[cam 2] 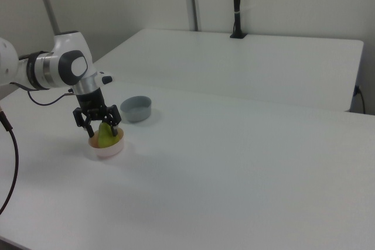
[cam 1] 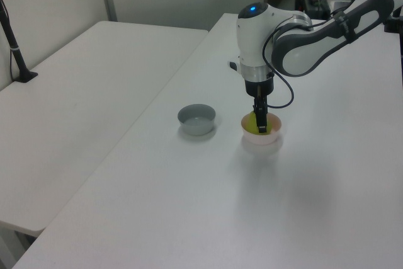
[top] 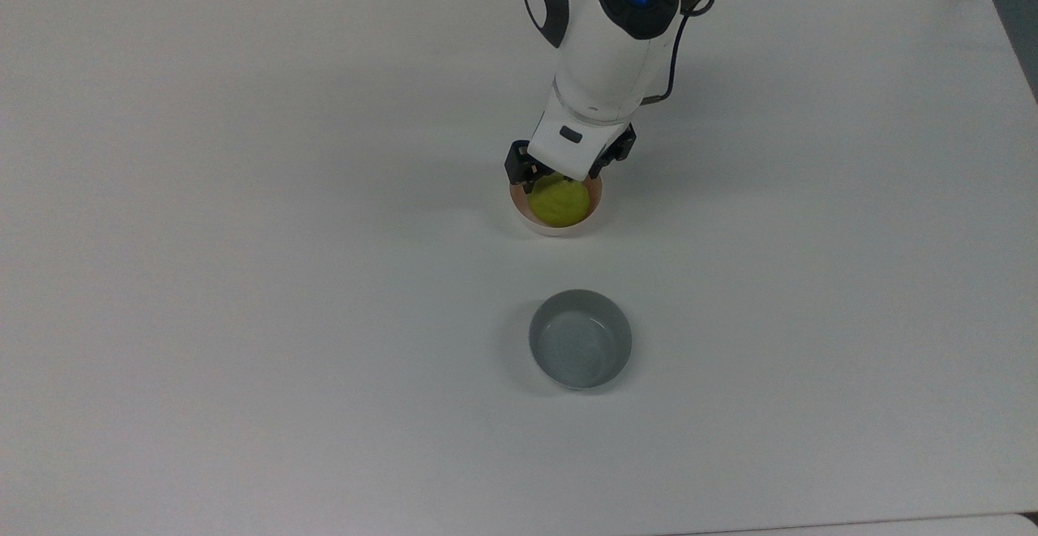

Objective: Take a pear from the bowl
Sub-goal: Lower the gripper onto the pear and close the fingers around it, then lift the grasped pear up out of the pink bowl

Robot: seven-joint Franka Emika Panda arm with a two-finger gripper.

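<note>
The pear (top: pixel 559 203) is a small, roundish, yellow-green fruit, its skin plain and matte; it sits inside the pale pink bowl (top: pixel 556 229), which has a whitish rim and stands on the white table (top: pixel 243 276); in the right view the pear (cam 2: pixel 105 136) stands taller than the bowl's (cam 2: pixel 107 150) rim and tapers upward.

The gripper (top: pixel 565 177) is down over the bowl with its fingers spread wide — one on each side of the pear; in the right view the dark fingers (cam 2: pixel 89 129) straddle the fruit with a gap visible on the left side only, so the gripper (cam 2: pixel 104 127) has not closed on it. In the top view the white wrist housing covers the far part of the pear and the bowl's far rim, so the stem end is hidden; in the left view a single finger (cam 1: pixel 261 124) crosses the front of the pear (cam 1: pixel 252 123) and hides its middle; whether the fingertips touch the fruit cannot be made out.

Near the pink bowl stands a slightly larger grey bowl (top: pixel 580 339) — apart from it, with bare table between; in the left view it (cam 1: pixel 196 120) lies to the left view's left of the pink bowl (cam 1: pixel 261 138); a second white table (cam 2: pixel 246 62) stands beyond in the right view.
</note>
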